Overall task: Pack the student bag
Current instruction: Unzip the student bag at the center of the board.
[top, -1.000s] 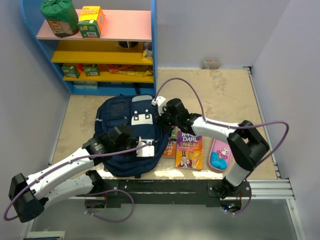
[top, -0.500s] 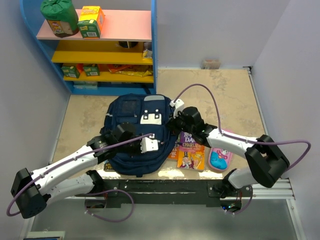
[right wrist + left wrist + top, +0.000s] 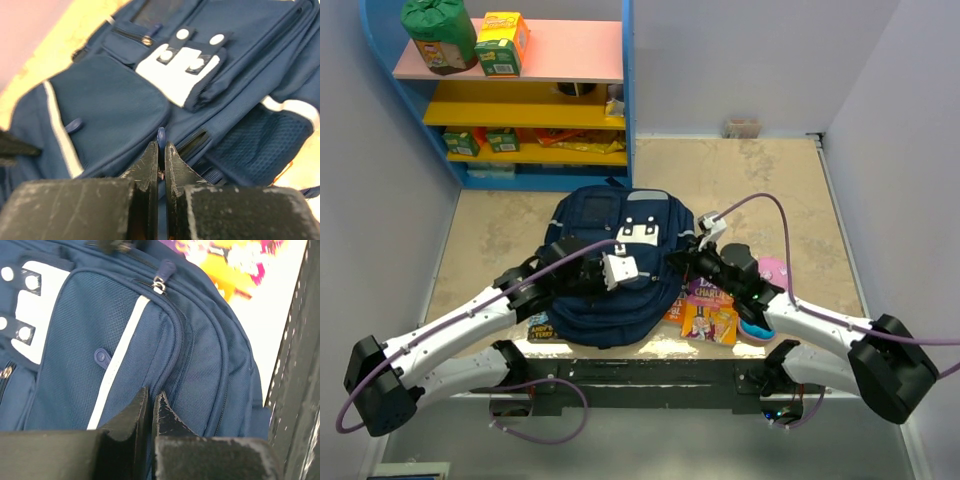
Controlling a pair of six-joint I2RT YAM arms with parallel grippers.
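**Opening the backpack: both end effectors on the bag**

The backpack point(image 3: 620, 312) lies flat on the desk point(image 3: 740, 180) at the centre of the overhead view, its white patch point(image 3: 640, 232) toward the top of the frame. A book point(image 3: 708, 318) and a pink pencil case point(image 3: 772, 268) lie to its right, partly under the right arm, so nothing looks packed yet. The step in hand appears to be opening a compartment.

The right end effector point(image 3: 161, 145) is closed on a small blue zipper pull point(image 3: 161, 134) at the edge of the bag. The left end effector point(image 3: 151, 394) has its fingers nearly together, their tips on the seam of the front pocket, apparently pinching the fabric to steady it.

The next move probably calls for the right arm to draw the pull along the zipper track while the left holds the bag in place.

The overhead view shows the layout and the waiting items but hides both grips under the wrists. Only the right wrist view shows the pull between the fingers. The left wrist view shows the light stripe point(image 3: 120, 355) and a second zipper near the top of its frame.
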